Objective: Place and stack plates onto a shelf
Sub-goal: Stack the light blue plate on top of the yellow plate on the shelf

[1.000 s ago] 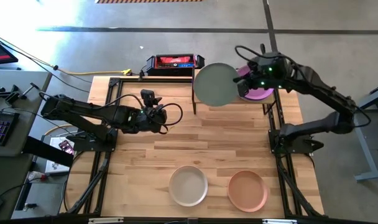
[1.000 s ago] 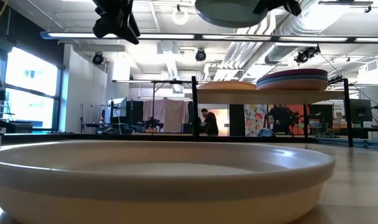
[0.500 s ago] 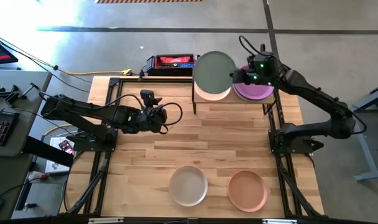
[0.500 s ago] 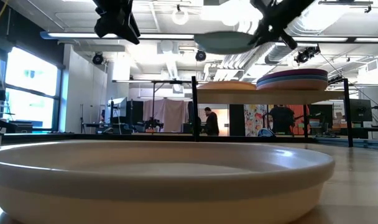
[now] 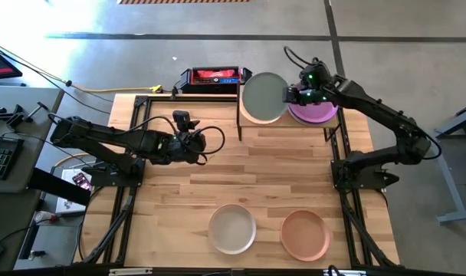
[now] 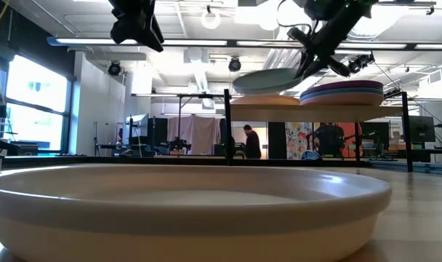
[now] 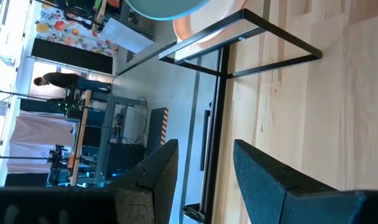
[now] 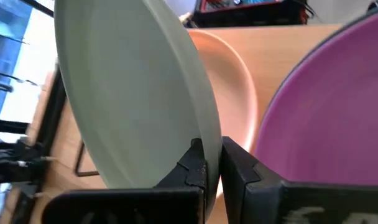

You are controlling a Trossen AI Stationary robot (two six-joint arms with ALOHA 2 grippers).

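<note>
My right gripper (image 5: 291, 96) is shut on a pale teal plate (image 5: 264, 96) over the left half of the shelf (image 6: 337, 108). Just under that plate a peach plate (image 8: 229, 81) lies on the shelf. A stack topped by a purple plate (image 5: 316, 112) fills the shelf's right half. An off-white plate (image 5: 232, 228) and another peach plate (image 5: 305, 234) lie flat on the table near its front edge. My left gripper (image 5: 199, 146) hangs open over the table's left middle, with nothing between its fingers. My right gripper pinches the teal plate's rim (image 8: 204, 134) between its two fingers, on the side toward the purple stack. The fingers come slanting down from the table's right. The plate (image 6: 268, 80) is tilted, its held side higher, and its low side is close above the peach plate on the shelf.
A red and black box (image 5: 214, 77) stands at the far edge, left of the shelf. Black frame rails (image 5: 133, 192) run along both sides of the table. Bare wood lies between the shelf and the two front plates.
My right gripper has come down toward the shelf and a little toward the far edge, rolling its wrist. The teal plate has sunk from well above the shelf to just over the peach plate. It has tipped from level to slanted.
</note>
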